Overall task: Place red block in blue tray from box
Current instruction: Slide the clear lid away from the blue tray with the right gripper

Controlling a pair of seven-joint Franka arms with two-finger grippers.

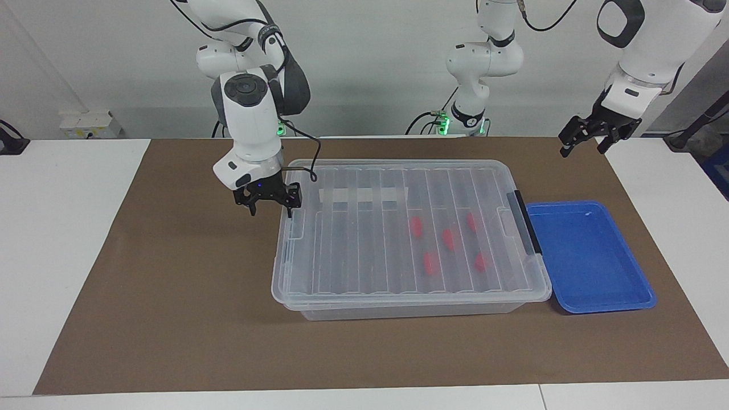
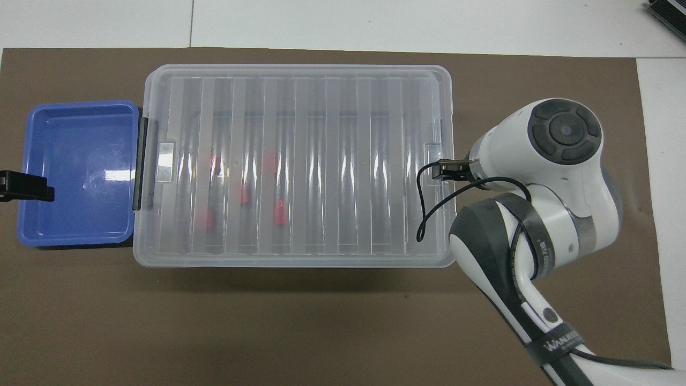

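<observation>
The clear box (image 1: 353,250) lies on the brown mat with its ribbed lid shut. Several red blocks (image 1: 416,226) show through the lid, at the end beside the blue tray (image 1: 589,256). The tray holds nothing. My right gripper (image 1: 271,209) hangs open over the box's rim at the right arm's end, one fingertip over the lid's edge and the other over the mat. My left gripper (image 1: 582,147) waits open, raised over the mat near the left arm's end of the table. In the overhead view its tip (image 2: 27,186) covers the tray's (image 2: 75,134) outer edge.
A black clip handle (image 1: 527,228) stands at the lid's edge on the tray's side, and a pale strip (image 1: 364,195) of reflected light shows on the lid. A black cable (image 2: 429,206) loops from the right wrist over the lid's end. Brown mat (image 1: 171,296) surrounds the box.
</observation>
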